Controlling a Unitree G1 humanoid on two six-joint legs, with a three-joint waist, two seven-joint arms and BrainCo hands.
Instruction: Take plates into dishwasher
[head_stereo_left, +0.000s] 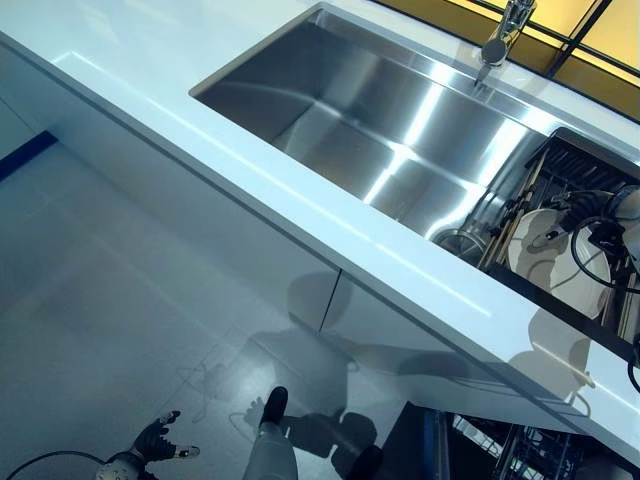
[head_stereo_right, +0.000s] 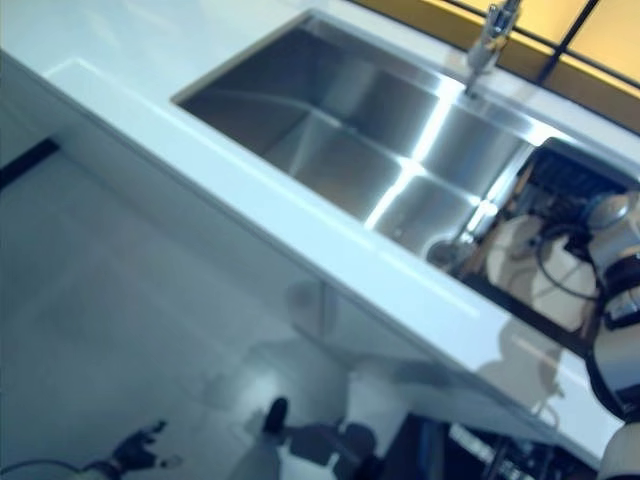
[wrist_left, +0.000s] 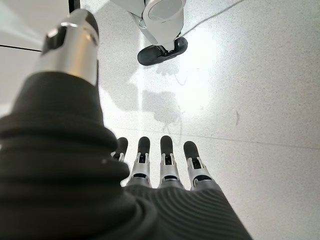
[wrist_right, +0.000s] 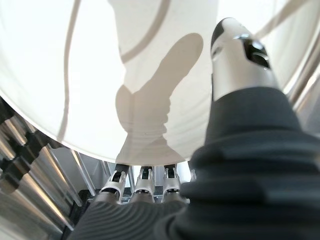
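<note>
A white plate (head_stereo_left: 545, 255) lies nearly flat in a dark wire rack (head_stereo_left: 590, 160) at the right end of the sink. My right hand (head_stereo_left: 585, 208) is at the plate's edge. In the right wrist view the plate (wrist_right: 100, 75) fills the picture: the thumb (wrist_right: 235, 55) lies across its face and the fingers (wrist_right: 145, 182) pass behind its rim, so the plate sits loose between them. My left hand (head_stereo_left: 152, 440) hangs low over the floor, and its fingers (wrist_left: 167, 160) are straight and hold nothing.
A steel sink (head_stereo_left: 380, 120) with a faucet (head_stereo_left: 500, 35) is set in the white counter (head_stereo_left: 300, 200). Below the counter's front edge, at the lower right, the wire rack of an open dishwasher (head_stereo_left: 500, 445) shows. White cabinet fronts drop to a pale tiled floor (head_stereo_left: 100, 300).
</note>
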